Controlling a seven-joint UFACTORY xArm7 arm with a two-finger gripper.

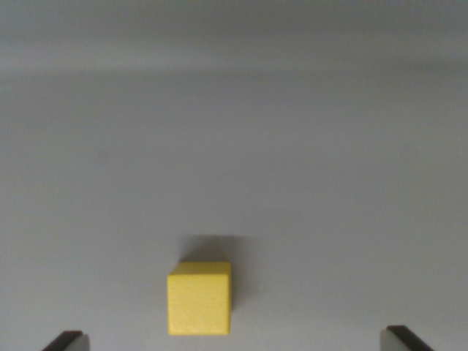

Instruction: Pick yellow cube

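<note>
wrist view: yellow cube (199, 298) lies between the wide-open tool (234, 341) tips (left of centre, ungrasped).

Plain pale grey tabletop (234, 131), matte and slightly blurred, with a soft shadow (216, 247).

A plain pale grey surface (234, 146) fills the whole wrist view, stretching out ahead of the end effector and to both sides of it. It is smooth and matte, with no seams, marks or edges to be made out. The light is soft and even. Farthest ahead of the end effector, along the top of the view, the grey darkens into a broad blurred band. Just ahead of the end effector, slightly toward the wrist view's left, a small soft shadow (216, 248) lies on the surface. No walls, windows or furniture can be told apart.
</note>
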